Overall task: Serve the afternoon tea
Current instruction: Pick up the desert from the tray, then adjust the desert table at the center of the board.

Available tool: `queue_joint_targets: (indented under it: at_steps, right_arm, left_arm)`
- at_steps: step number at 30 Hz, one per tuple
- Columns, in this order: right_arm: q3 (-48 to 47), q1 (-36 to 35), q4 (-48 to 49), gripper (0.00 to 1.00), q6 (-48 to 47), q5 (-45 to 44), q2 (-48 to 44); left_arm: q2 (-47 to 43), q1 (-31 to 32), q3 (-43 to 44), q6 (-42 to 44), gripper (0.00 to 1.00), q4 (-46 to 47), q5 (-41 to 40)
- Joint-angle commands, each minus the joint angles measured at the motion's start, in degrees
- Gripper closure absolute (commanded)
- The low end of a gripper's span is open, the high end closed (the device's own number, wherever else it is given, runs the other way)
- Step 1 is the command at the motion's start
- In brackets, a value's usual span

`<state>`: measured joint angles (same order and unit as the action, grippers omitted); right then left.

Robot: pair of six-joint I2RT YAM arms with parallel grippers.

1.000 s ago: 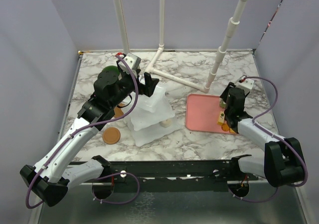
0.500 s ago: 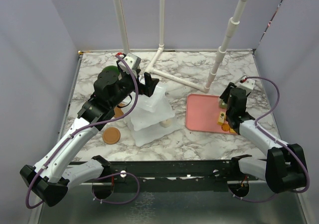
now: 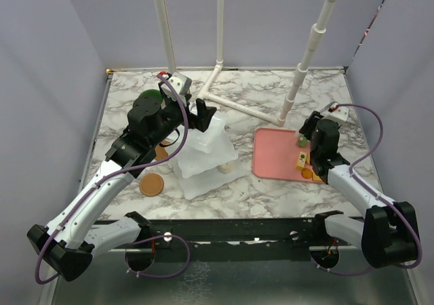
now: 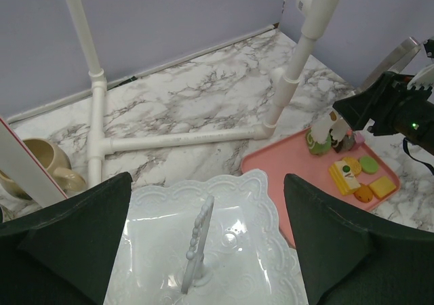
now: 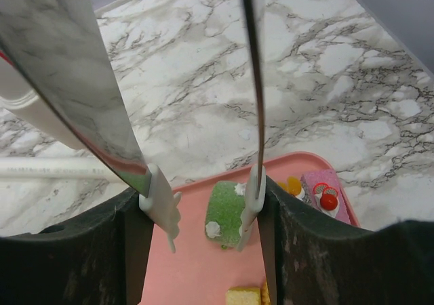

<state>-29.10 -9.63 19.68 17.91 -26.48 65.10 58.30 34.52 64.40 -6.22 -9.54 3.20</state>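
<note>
While the marbled surface [image 3: 271,95] is carrying everything, we are seeing the white tiered stand [image 3: 203,157] sitting at 9 o'clock of its middle, with the pink tray [image 3: 274,157] lying at the stand's 3 o'clock. The left gripper [image 4: 207,207] is hovering over the stand's top plate, its jaws spreading wide and holding nothing. The right gripper [image 5: 203,213] is hanging over the tray's 2 o'clock corner, its jaws standing partly apart. A brown coaster [image 3: 152,184] is lying at the stand's 8 o'clock. A green pastry [image 5: 226,213] is lying on the tray between the right jaws, unclamped.

Two mugs [image 4: 41,159], two coasters [image 3: 152,184], one stand [image 4: 237,200], one tray [image 3: 271,152].
</note>
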Motion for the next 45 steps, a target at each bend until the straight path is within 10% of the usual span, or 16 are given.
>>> queue_joint_targets:
  at_steps: [1, 22, 36, 45]
  right_arm:
    - [-2.65, 0.4, -1.47, 0.42, -1.62, 2.07, -2.02]
    - [-1.45, 0.8, 2.05, 0.45, -1.44, -0.31, 5.54]
    - [-2.71, 0.7, 1.26, 0.82, -4.51, 4.19, 1.27]
    - [-2.98, -4.74, -7.79, 0.85, -2.85, 12.11, -8.49]
  left_arm:
    - [-0.73, 0.11, 0.73, -0.28, 0.06, -0.21, 0.27]
    - [-1.51, 0.11, 0.22, -0.08, 0.06, -0.29, -0.3]
    - [-2.03, 0.11, -0.84, 1.85, 0.09, -2.68, 1.85]
    - [-2.23, -0.22, 2.52, 2.97, 0.14, -9.41, 6.73]
